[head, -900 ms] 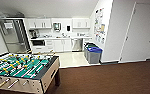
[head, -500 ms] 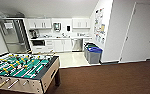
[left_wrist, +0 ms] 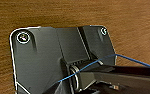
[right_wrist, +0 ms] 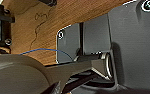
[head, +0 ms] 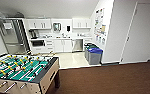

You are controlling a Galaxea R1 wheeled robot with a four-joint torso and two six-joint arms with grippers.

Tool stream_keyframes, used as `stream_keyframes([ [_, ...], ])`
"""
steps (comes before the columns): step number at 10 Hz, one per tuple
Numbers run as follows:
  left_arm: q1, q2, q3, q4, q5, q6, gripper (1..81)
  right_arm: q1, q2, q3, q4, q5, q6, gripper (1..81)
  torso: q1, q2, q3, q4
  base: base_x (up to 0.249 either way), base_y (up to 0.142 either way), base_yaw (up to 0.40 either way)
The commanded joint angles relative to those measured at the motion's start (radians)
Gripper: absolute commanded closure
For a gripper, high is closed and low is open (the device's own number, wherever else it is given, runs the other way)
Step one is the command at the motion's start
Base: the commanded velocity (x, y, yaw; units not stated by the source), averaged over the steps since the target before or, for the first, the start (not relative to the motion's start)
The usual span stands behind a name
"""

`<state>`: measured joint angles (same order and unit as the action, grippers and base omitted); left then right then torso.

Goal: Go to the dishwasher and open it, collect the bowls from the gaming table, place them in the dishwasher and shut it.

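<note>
The dishwasher (head: pixel 77 45) is a small steel-fronted panel under the white counter at the far end of the kitchenette, closed, several metres ahead of me. The gaming table is in view, but the bowls are out of view. In the left wrist view my arm's dark plate hangs over a brown wood-grain surface. The right wrist view has the same kind of plate above a brown floor (right_wrist: pixel 66 15).
A green-field foosball table (head: pixel 21 67) with rods stands close at the front left. Blue-lidded bins (head: pixel 94 55) sit by the white wall corner on the right of the tiled kitchenette floor (head: pixel 71 60). A steel fridge (head: pixel 12 37) stands far left, a white door (head: pixel 143 35) right.
</note>
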<state>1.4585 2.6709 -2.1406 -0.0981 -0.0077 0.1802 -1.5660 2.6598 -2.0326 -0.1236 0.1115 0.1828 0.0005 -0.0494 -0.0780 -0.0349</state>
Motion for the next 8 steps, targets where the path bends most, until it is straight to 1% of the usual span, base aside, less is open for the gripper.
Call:
stream_keyframes([
  [1, -0.054, -0.021, 0.022, -0.009, 0.055, 0.001, 1.0, 0.037, -0.012, 0.017, -0.012, -0.047, -0.005, 1.0, 0.000, 0.000, 0.000, 0.000, 0.111, 0.000, 0.000],
  [8, -0.054, -0.018, 0.022, -0.009, 0.054, 0.001, 1.0, 0.040, -0.010, 0.003, -0.011, -0.047, -0.003, 1.0, 0.000, 0.000, 0.000, 0.000, 0.111, 0.000, 0.000],
])
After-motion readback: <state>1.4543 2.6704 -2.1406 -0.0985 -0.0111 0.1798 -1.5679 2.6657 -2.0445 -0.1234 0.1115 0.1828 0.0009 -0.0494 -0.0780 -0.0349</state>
